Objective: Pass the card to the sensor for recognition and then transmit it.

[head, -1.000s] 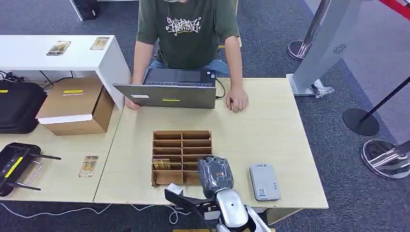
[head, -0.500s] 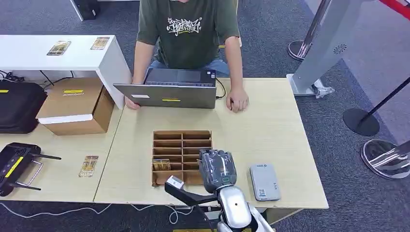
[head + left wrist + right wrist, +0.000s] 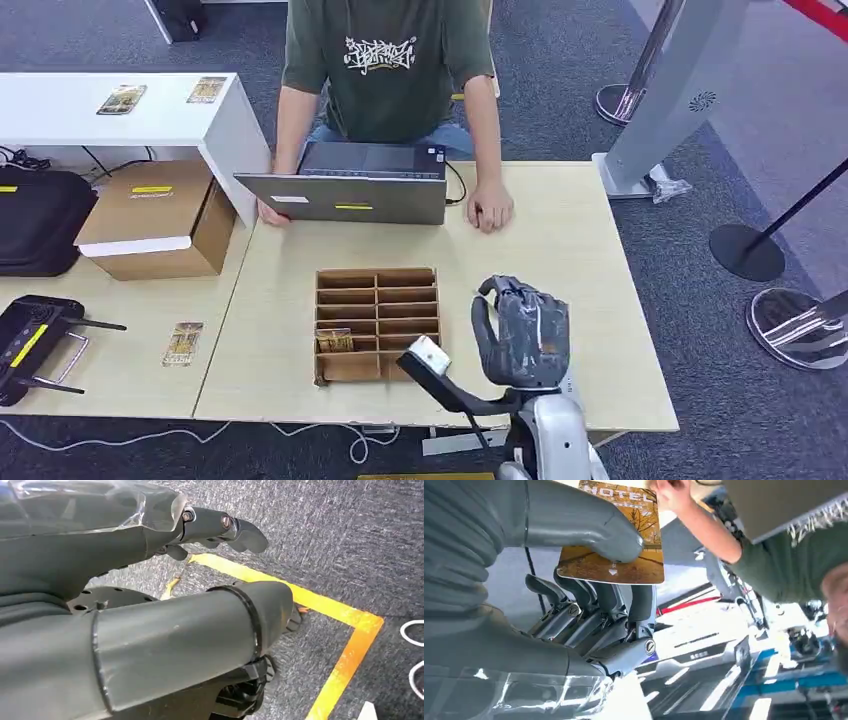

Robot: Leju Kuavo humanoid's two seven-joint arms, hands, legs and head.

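The right hand (image 3: pixel 522 335) pinches the card (image 3: pixel 616 535) between thumb and fingers, raised above the desk (image 3: pixel 560 270); the card seems thin, stiff and light, probably slippery, so a hold on its flat faces near one edge is best

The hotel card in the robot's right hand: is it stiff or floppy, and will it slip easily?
The card probably is stiff: it stays flat though the right hand pinches only one part. Its surface looks smooth, so it may slip. It looks thin, likely light.
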